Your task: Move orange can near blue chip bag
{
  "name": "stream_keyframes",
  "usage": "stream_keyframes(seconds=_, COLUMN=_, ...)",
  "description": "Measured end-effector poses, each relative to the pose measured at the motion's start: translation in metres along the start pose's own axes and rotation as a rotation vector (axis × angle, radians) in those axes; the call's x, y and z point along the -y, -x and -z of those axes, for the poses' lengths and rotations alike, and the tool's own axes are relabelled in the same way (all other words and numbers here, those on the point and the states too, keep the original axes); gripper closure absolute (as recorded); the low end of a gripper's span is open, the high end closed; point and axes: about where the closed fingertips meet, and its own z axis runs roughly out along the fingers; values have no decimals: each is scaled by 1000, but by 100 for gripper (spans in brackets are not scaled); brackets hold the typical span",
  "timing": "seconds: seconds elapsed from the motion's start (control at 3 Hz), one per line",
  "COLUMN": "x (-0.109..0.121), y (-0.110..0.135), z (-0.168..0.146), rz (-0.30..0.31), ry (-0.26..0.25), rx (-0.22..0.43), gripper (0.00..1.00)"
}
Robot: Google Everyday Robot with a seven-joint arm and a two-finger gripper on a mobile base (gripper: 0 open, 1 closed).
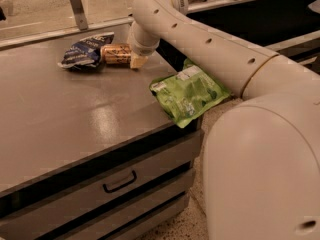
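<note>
One orange can (116, 54) lies on its side at the far end of the desk (60, 119). It is short and golden-orange, with dark lettering along its side. Its left end touches the one blue chip bag (86, 50), a dark navy foil bag with white lettering, lying flat. The robot's one hand (137, 60) is at the can's right end, against it; whether the hand is open or closed cannot be told. One cream arm (210, 44) reaches to it from the right, across the desk's corner. One bright green bag (189, 91) lies flat at the desk's right edge, partly overhanging it, well apart from the can. The desk is smooth, grey and slightly shiny, with a drawer front and one dark handle (120, 181) below. Beside the desk the floor (185, 224) is pale and speckled.
</note>
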Motion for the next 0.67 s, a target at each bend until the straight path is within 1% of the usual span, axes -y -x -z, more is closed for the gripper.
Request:
stream_keyframes(seconds=0.33, x=-1, y=0, z=-2, rz=1, ry=3, rx=0, gripper=0)
stream_keyframes(seconds=0.67, x=1, y=1, z=1, rz=1, ry=3, rx=0, gripper=0)
